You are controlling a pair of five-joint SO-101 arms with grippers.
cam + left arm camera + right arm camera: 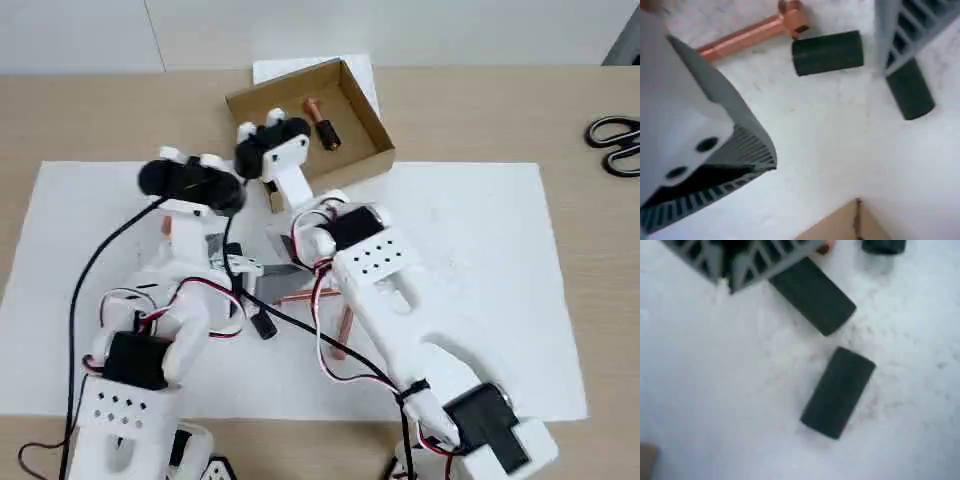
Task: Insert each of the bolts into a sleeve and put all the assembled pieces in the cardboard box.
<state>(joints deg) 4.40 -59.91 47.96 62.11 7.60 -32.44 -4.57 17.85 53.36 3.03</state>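
Left gripper (825,115) spread wide, nothing between the jaws, hanging low over the white sheet (480,260) that covers the middle of the surface (520,110). Under it, flat on the sheet: a copper bolt (747,34), head just beside a black sleeve (827,52), plus a second sleeve (910,90) partly tucked behind one jaw. Corner of the cardboard box (368,112) close by as well.

Right gripper (735,265) also low over the sheet. Can't tell how far open, or whether holding anything. Nearer sleeve (812,295) poking out from under its edge, free sleeve (837,392) lying alone just beside that one, not touching.

Cardboard box near the far edge of the surface, roughly mid-width, one corner overlapping the sheet. Inside: one assembled piece (322,125), copper end and dark end, lying flat.

Loose bolts (300,297) on the sheet between the two arms, toward the near edge. Scissors (615,140) off at the right edge of the surface.
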